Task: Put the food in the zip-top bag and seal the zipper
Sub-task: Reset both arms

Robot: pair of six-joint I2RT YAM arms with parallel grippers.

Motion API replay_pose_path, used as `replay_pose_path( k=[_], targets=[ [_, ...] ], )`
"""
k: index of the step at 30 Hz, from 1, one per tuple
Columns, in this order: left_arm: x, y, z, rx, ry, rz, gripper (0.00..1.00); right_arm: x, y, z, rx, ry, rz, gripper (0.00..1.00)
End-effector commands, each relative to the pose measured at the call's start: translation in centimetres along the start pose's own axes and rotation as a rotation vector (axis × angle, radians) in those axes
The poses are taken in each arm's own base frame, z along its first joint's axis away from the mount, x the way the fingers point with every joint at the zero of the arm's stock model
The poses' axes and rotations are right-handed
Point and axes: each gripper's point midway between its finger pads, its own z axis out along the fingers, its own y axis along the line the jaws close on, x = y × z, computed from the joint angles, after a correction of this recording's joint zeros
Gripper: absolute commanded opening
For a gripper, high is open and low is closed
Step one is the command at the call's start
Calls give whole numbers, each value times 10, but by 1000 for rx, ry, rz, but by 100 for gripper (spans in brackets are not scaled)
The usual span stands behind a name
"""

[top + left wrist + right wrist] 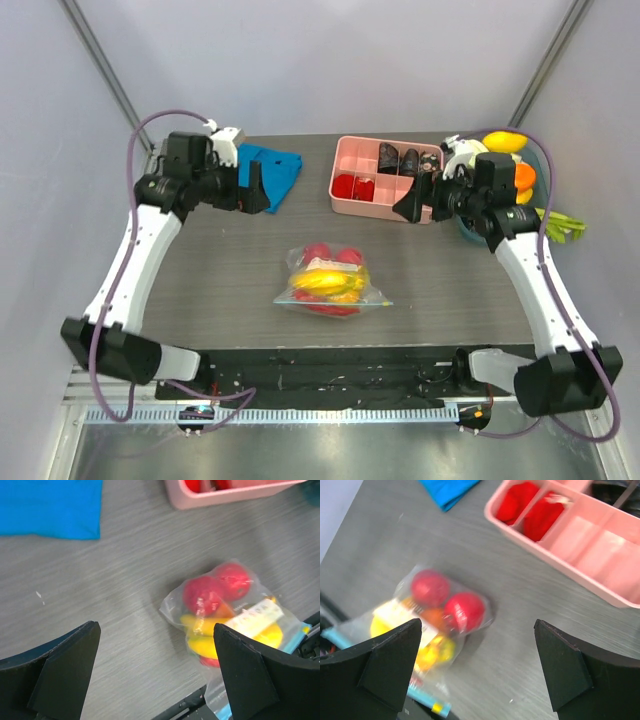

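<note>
The clear zip-top bag [331,281] lies on the dark table between the arms, near the front edge. The food is inside it: red round pieces [206,593], a yellow banana bunch [209,626] and an orange piece [434,618]. A white label [256,616] shows on the bag. The teal-blue zipper [426,698] runs along the bag's near edge. My left gripper [258,192] hangs open above the table's back left, well away from the bag. My right gripper [412,205] hangs open at the back right, in front of the pink tray. Nothing is between either pair of fingers.
A pink divided tray [385,170] with red and dark items stands at the back centre. A folded blue cloth [272,165] lies at the back left. At the right edge a bowl [512,158] holds more toy fruit, with a green piece [562,226] beside it.
</note>
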Motion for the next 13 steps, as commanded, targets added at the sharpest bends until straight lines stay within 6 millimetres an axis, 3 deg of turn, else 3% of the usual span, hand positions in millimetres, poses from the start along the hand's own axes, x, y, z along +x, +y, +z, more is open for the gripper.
replay_pose_path(
  k=[1,2,3,4,5,9,13],
  targets=[
    [32,30,16,-116,173,-131,100,-22,-37,11,71,-68,114,100],
    [30,36,20,-129,153,-129,100,-15,-54,15,104,-49,155,100],
    [41,45,24,-149,175,-153,100,-3,-59,19,95,-25,193,100],
    [45,49,26,-153,181,-158,100,-2,-79,13,132,-42,240,100],
    [48,52,28,-159,179,-162,100,3,-84,14,139,-32,263,100],
    [67,68,31,-202,205,-179,100,23,-97,15,177,-14,273,100],
    [61,73,31,-209,189,-166,100,16,-100,16,180,-37,253,100]
  ],
)
